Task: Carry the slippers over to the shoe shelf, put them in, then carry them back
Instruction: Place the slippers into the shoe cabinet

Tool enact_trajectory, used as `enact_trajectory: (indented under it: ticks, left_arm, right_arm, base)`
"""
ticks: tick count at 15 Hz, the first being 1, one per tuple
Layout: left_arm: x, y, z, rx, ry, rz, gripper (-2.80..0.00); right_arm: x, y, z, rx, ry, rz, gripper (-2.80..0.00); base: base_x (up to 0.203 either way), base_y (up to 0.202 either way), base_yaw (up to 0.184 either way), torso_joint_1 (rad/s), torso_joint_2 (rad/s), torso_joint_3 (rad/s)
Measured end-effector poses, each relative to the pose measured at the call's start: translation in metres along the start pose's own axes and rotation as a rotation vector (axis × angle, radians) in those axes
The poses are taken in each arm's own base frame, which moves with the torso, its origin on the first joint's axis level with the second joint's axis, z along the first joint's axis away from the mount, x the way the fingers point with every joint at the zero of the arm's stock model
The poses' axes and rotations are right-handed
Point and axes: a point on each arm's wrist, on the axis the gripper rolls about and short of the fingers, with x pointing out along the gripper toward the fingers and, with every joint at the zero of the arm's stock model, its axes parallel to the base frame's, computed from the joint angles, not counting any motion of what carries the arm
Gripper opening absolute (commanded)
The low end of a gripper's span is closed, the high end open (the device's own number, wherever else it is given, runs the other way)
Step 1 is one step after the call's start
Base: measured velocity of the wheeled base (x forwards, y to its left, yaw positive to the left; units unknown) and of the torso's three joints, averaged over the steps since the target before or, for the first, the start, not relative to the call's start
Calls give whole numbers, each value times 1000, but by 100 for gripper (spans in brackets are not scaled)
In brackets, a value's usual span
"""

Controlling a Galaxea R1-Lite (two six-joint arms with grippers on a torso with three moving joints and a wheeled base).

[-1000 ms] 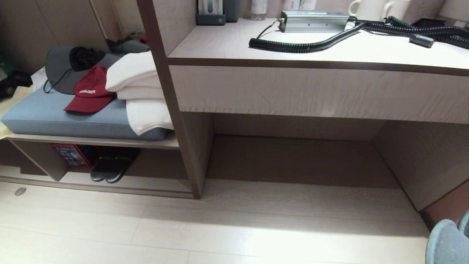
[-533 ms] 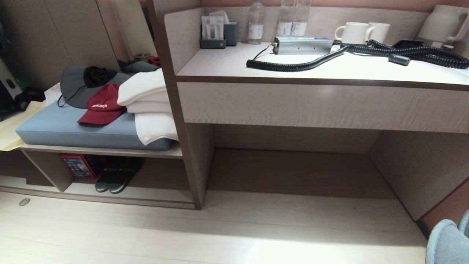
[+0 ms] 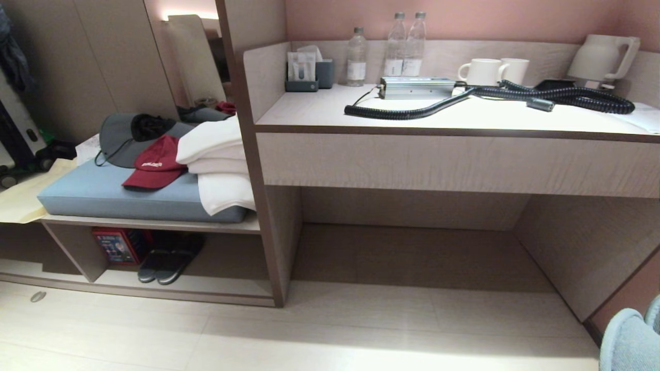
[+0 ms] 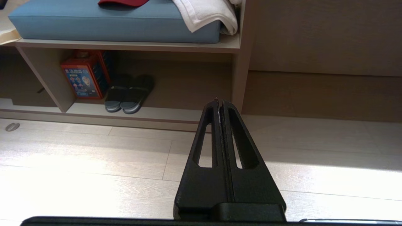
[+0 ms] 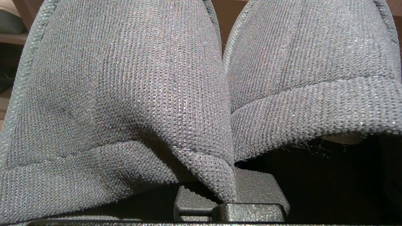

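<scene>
Carrying leg: right end effector (image 5: pixel 232 207) pinching the grey slippers (image 5: pixel 125 94) (left end effector (image 4: pixel 219 103) pressed together, empty); next, approach the shoe shelf (image 3: pixel 216 288).

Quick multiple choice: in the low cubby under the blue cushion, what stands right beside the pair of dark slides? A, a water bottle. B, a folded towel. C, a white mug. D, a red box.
D: a red box stands in the cubby right beside the dark slides, under the blue cushion.
</scene>
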Motion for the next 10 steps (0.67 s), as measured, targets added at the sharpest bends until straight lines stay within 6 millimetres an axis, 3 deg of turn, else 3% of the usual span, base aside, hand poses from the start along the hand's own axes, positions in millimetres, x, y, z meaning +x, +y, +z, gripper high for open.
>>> enact_trajectory:
  ticks: [5,10]
  left_arm:
    - [0,0,0,-4,2,-1,-280]
    - [0,0,0,-4,2,-1,-280]
  right_arm:
    - [0,0,0,0,0,0,-280]
    - [0,0,0,0,0,0,-280]
  base:
    - [0,12,-3,0,0,0]
    - [0,177,-5,3,2,6]
